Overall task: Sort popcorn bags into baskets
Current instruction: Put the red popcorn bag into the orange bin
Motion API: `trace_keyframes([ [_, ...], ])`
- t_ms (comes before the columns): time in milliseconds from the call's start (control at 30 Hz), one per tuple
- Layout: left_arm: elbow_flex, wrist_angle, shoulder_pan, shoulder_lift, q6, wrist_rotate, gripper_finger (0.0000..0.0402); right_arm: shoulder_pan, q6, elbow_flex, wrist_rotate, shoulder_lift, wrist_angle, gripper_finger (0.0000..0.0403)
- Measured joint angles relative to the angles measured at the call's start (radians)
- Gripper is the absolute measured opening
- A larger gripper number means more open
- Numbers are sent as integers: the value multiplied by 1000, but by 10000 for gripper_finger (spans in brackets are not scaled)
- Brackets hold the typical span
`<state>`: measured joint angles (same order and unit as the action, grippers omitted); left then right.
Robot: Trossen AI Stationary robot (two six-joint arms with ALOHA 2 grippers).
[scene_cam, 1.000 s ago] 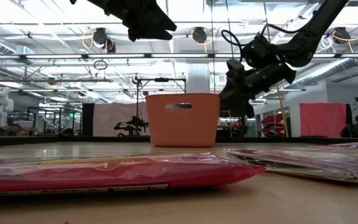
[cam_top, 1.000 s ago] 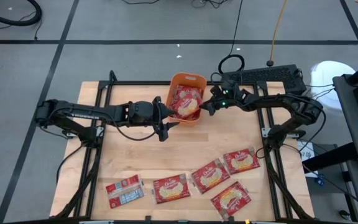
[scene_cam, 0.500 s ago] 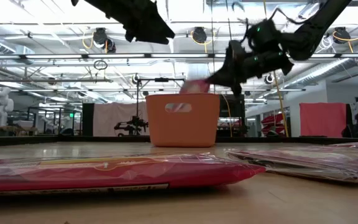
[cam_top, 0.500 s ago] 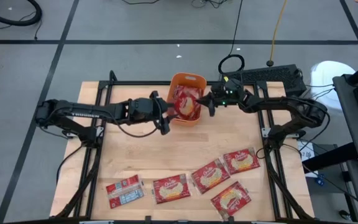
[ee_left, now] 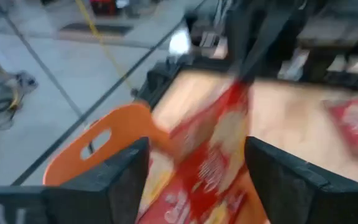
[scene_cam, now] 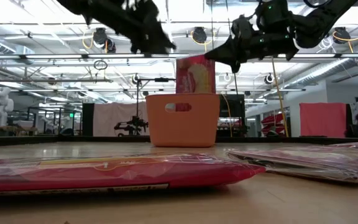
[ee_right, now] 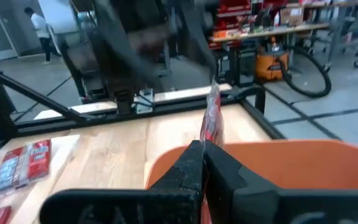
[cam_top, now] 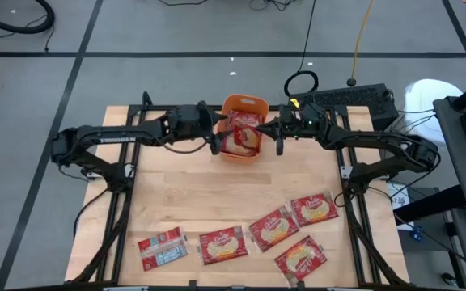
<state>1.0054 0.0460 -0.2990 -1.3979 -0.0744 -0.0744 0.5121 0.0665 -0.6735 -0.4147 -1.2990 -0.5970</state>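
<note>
The orange basket (cam_top: 245,101) stands at the table's far middle, and popcorn bags lie in it. One red popcorn bag (scene_cam: 196,74) stands upright out of the basket, and my right gripper (cam_top: 276,134) is shut on it from the basket's right side. My left gripper (cam_top: 216,139) hovers open at the basket's left side. In the left wrist view its fingers (ee_left: 135,174) stand on either side of that bag (ee_left: 213,155); whether they touch it, I cannot tell. Several more bags (cam_top: 273,229) lie flat near the table's front edge. My right gripper pinches the bag's right-hand edge (ee_right: 212,118) between its two shut fingers. The fingers come in about level from the table's right. The bag stands upright on edge, its upper half above the basket's rim (scene_cam: 182,96) and its lower part down inside the basket.
The bags at the front lie in a loose row from the left one (cam_top: 162,247) to the right ones (cam_top: 314,208), (cam_top: 301,259). Bare wood (cam_top: 217,194) lies between them and the basket. A dark frame (cam_top: 354,174) borders the table.
My right gripper has risen and rolled at the basket's right side. It has drawn one bag up from lying in the basket to standing upright above the rim. My left gripper has swung toward the table's far edge, from the basket's near-left corner to its left side.
</note>
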Motion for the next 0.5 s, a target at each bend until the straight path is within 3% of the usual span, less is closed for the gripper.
trace_keyframes([
  [233, -2, 58, -39, -108, -30, 11, 318, 0, 0, 0, 48, 41, -28, 0],
  [500, -2, 196, -75, -217, -39, 188, 287, -2, 24, 0, 48, 52, -72, 0],
])
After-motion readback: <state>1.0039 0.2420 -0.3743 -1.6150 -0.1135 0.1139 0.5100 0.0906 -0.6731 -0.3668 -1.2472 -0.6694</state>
